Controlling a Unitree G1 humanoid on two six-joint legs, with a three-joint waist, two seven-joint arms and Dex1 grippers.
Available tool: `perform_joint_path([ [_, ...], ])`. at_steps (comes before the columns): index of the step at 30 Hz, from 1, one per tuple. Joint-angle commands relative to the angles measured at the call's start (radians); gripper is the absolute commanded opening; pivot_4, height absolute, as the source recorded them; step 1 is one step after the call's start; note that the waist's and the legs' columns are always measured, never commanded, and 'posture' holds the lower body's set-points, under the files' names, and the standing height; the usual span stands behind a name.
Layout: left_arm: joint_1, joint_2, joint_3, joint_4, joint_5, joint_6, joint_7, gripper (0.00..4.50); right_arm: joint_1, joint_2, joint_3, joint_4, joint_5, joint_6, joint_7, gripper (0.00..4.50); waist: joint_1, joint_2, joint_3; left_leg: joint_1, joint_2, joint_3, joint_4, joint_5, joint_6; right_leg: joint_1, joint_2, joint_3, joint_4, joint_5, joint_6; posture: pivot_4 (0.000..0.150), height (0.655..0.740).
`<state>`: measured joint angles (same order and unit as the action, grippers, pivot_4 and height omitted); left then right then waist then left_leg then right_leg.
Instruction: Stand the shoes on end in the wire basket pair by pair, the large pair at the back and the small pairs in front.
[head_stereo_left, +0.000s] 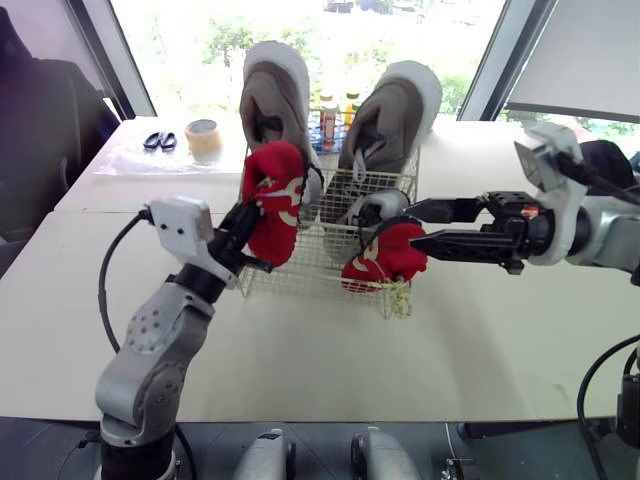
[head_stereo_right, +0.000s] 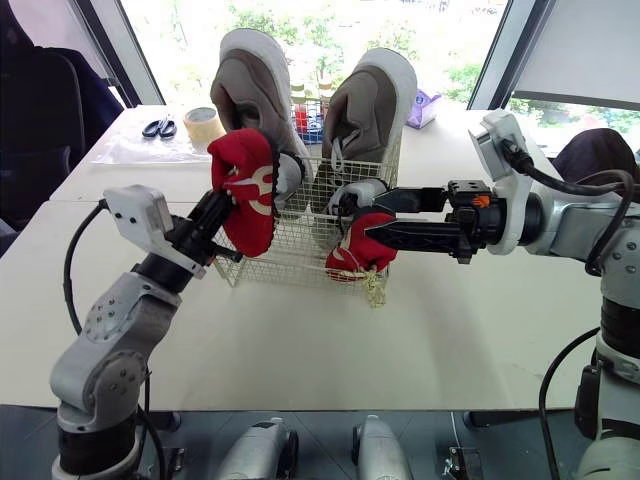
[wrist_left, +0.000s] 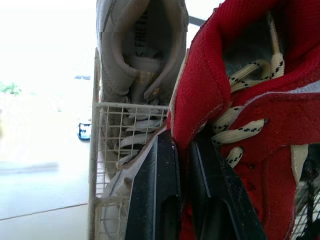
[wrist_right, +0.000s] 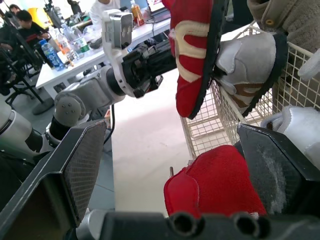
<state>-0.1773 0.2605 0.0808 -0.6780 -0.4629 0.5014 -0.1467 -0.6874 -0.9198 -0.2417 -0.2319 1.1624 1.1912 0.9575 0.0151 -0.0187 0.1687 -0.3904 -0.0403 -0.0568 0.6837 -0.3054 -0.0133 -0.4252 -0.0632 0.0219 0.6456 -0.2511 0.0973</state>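
A white wire basket stands mid-table. Two large grey shoes stand on end along its back. My left gripper is shut on the collar of a small red shoe, held upright over the basket's front left corner. A small grey-white shoe stands just behind it. At the front right corner, my right gripper is open, its fingers spread around the second red shoe, which hangs at the basket's rim. Another small white shoe sits right above that one.
Behind the basket are several bottles. A roll of tape and black scissors lie at the table's far left. A purple pack lies at the far right. Bare tabletop runs between the basket and the near edge.
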Motion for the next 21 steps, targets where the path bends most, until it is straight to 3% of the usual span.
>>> perform_joint_path([
  [1, 0.052, 0.0, -0.064, 0.078, 0.135, -0.112, -0.002, 0.09, -0.006, 0.01, -0.028, -0.024, 0.028, -0.016, -0.007, 4.5, 0.0, 0.001, -0.001, 0.0, 0.0, 0.0, 0.0, 0.0, 0.0, 0.0, 0.0, 0.0, 0.0, 0.0, 0.0, 0.15, 0.74],
  [7, 0.096, -0.073, -0.09, 0.178, 0.166, -0.214, 0.002, 0.09, 0.002, 0.018, -0.031, -0.032, 0.036, -0.019, -0.019, 4.5, -0.001, 0.007, -0.004, 0.001, 0.0, 0.0, 0.0, 0.0, 0.0, 0.0, 0.0, 0.0, 0.0, 0.0, 0.0, 0.15, 0.74],
  [13, 0.162, -0.128, -0.009, 0.112, -0.033, -0.122, 0.003, 0.09, 0.022, 0.012, -0.032, -0.041, 0.025, -0.028, -0.016, 4.5, -0.002, 0.011, -0.007, 0.001, 0.001, 0.0, 0.0, 0.0, 0.001, 0.001, 0.0, 0.0, 0.0, 0.0, 0.0, 0.15, 0.74],
  [21, 0.231, -0.064, 0.074, -0.024, -0.202, 0.006, 0.01, 0.09, 0.05, 0.024, -0.024, -0.046, 0.014, -0.059, -0.016, 4.5, -0.004, 0.011, -0.007, 0.001, 0.001, 0.0, 0.0, -0.001, 0.002, 0.001, 0.001, 0.0, -0.001, 0.0, 0.0, 0.15, 0.74],
])
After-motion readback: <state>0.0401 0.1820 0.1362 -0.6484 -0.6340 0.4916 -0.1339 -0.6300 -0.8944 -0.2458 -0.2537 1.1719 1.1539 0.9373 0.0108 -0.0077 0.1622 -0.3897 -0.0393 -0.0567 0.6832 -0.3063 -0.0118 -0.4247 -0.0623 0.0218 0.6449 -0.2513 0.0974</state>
